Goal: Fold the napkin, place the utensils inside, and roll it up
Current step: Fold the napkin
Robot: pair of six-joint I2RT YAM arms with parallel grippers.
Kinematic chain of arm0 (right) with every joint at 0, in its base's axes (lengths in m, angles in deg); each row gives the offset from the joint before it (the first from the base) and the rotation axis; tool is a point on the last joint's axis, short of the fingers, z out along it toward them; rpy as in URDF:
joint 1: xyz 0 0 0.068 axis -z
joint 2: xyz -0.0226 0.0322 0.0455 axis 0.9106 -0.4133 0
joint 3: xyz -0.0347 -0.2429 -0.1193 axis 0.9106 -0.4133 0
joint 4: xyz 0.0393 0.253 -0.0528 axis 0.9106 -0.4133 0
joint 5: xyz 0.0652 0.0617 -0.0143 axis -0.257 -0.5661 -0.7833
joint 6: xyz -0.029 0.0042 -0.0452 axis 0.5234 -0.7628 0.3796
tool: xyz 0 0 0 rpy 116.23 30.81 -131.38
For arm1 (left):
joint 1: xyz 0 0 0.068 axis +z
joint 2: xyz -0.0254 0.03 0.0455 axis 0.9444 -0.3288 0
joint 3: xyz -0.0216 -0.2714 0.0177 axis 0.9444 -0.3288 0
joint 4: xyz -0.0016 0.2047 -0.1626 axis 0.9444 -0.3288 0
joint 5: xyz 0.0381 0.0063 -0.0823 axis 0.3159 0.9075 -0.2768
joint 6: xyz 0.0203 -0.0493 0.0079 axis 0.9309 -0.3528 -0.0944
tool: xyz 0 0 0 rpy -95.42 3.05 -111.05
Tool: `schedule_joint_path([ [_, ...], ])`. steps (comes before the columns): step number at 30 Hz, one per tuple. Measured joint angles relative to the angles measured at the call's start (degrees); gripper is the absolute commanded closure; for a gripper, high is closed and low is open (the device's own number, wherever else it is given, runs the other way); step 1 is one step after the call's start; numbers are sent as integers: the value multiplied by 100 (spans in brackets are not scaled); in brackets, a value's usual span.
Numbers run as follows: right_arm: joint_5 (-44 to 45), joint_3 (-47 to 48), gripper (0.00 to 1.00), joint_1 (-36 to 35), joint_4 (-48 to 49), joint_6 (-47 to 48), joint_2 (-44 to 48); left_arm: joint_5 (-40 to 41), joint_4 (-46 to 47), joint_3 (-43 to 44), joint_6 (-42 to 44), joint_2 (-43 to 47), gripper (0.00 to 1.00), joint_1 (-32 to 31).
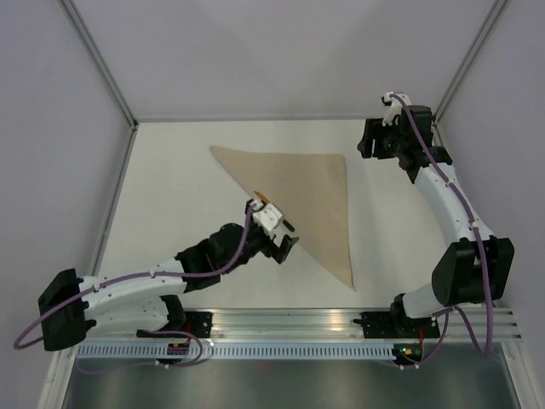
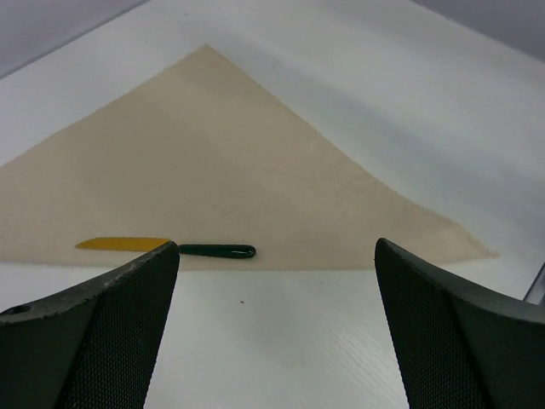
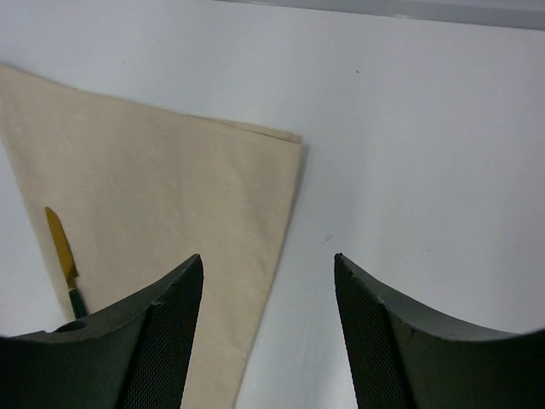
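tan matte cloth, the napkin (image 1: 311,192) lies flat on the white table (image 1: 170,179) as a folded triangle. its long edge runs from far left to near right. a slim knife (image 2: 170,249), yellow blade and dark green handle, lies along that edge, probably just on the cloth. the left gripper (image 1: 288,240) hovers beside it, textured fingers (image 2: 102,332) wide, empty. the right gripper (image 3: 268,260) stands wide by the far-right corner, holding nothing.
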Motion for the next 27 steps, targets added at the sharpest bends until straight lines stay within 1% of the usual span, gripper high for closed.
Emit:
schedule_joint_path([
  [2, -125, -138, 32, 286, -63, 83, 63, 415, 549, -297, 597, -424, 0, -708],
  [4, -236, -258, 32, 520, -144, 133, 59, 555, 984, -466, 997, -761, 0, -1272],
  [8, -516, -358, 33, 949, -317, 190, -4, 713, 1947, -686, 1790, -1700, 1, -2015],
  [11, -616, -396, 33, 1161, -310, 205, -22, 791, 2533, -686, 2138, -2430, 5, -2275],
  [14, -680, -439, 34, 1217, -295, 223, -28, 968, 3130, -601, 2463, -3187, 8, -2524],
  [19, -730, -503, 35, 1211, -249, 227, -70, 1150, 3534, -94, 2909, -4323, 11, -2966],
  [21, -743, -507, 36, 1224, -249, 227, -96, 1189, 3644, 101, 3042, -4645, 12, -3119],
  [27, -748, -507, 38, 1235, -243, 223, -107, 1215, 3757, 376, 3189, -5082, 27, -3311],
])
